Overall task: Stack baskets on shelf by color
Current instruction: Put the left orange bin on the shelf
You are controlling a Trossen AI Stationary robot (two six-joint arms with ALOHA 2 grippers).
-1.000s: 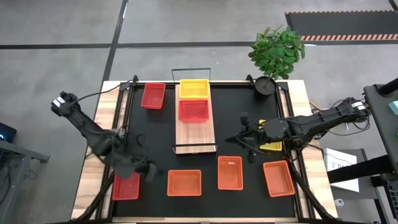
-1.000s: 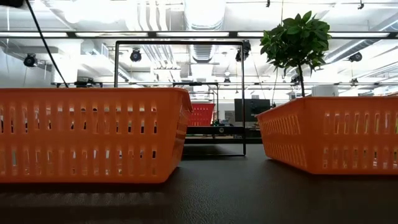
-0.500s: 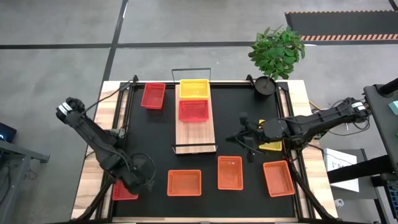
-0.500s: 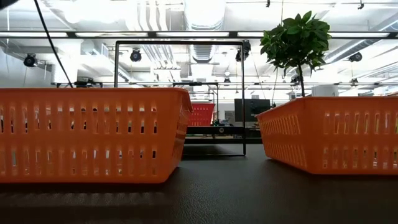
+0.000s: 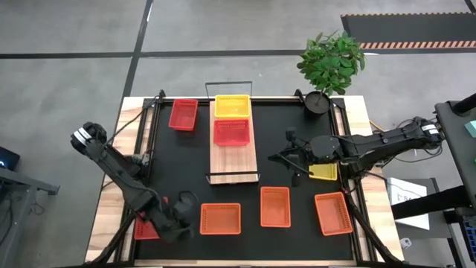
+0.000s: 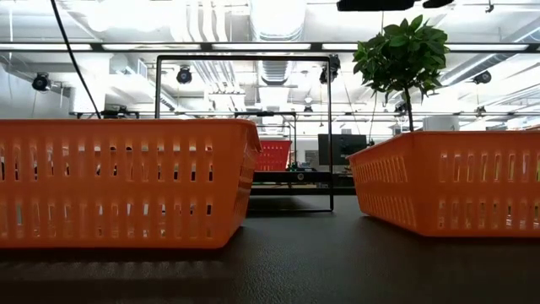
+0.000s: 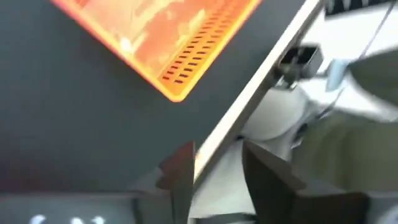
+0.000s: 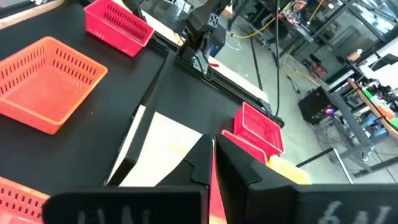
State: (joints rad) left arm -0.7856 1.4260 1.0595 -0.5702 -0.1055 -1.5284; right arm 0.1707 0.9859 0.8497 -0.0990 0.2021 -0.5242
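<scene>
Where your black mat (image 5: 186, 171) covers the wooden table (image 5: 126, 141), concrete floor (image 5: 74, 67) surrounds it; left gripper (image 7: 214, 168) fingers apart, empty; right gripper (image 8: 213, 163) closed, empty.

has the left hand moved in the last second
Yes. In the high view the left hand has swung along the table's front edge toward the orange basket, off the red basket.

Overhead looks down; low view level behind orange baskets (image 6: 126, 181)
</scene>
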